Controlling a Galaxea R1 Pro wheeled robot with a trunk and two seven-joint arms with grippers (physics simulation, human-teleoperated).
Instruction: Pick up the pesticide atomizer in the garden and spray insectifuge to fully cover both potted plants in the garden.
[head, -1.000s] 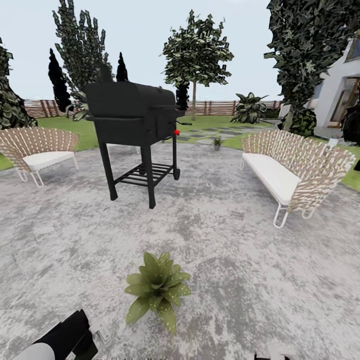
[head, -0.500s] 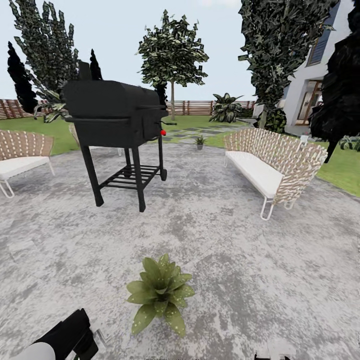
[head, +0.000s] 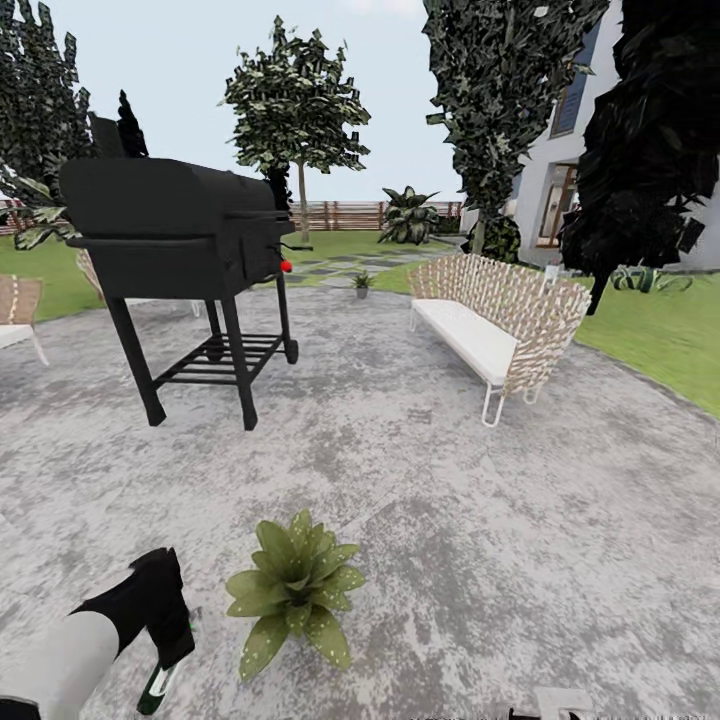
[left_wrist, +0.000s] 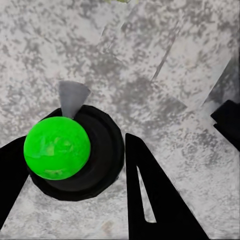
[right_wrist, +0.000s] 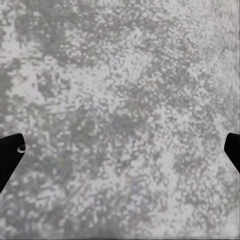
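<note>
A small rosette of pointed green leaves, one potted plant (head: 290, 590), sits low in the head view on the round grey mottled paved patio (head: 450, 480). Just beside it, the black left gripper (head: 160, 655) is clamped on the slim dark green pesticide atomizer (head: 155, 688), which points down toward the paving. In the left wrist view, the bottle shows as a bright green dome (left_wrist: 57, 148) between the dark fingers (left_wrist: 150, 195). The right gripper (right_wrist: 120, 150) has its fingertips wide apart over bare paving. Farther off stand a black barbecue grill on legs (head: 175, 255), a woven wicker bench with a white cushion (head: 490, 320), and a second small potted plant (head: 361, 284) at the lawn's edge.
</note>
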